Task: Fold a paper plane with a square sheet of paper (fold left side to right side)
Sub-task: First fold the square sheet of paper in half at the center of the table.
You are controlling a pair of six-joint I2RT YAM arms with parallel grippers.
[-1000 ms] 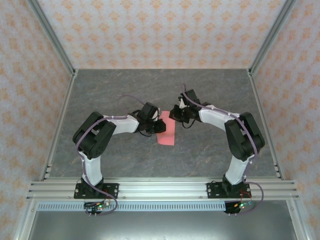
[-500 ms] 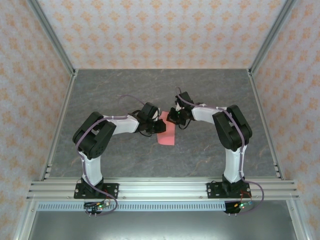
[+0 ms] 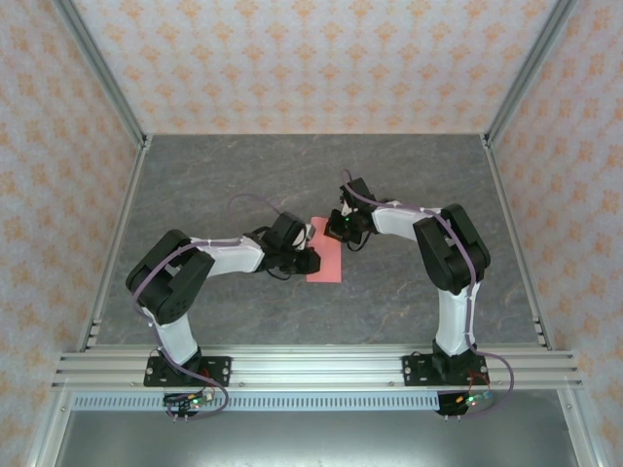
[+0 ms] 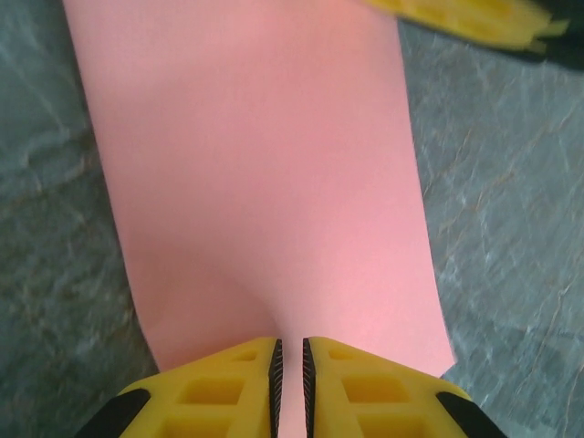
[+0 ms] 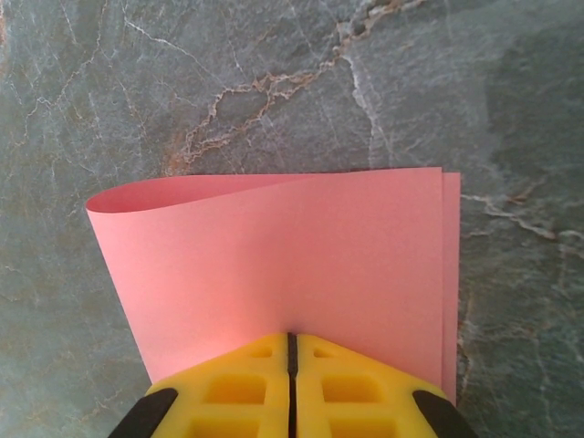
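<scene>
Matt sheet of paper [image 5: 292, 265] on a smooth, marbled tabletop [image 5: 274, 73].

One square sheet of paper [image 3: 329, 265], doubled into two layers, is counted on one worktop [image 3: 243, 175]. Two arms are counted, at 8 and 4 o'clock, with two pincers: the left pincer [image 3: 308, 261] and the right pincer [image 3: 337, 227], each with two yellow fingers [image 5: 237, 383].

sheet of paper [image 4: 255, 182]: far edge cropped, left wrist view | near edge hidden under left claw
</scene>
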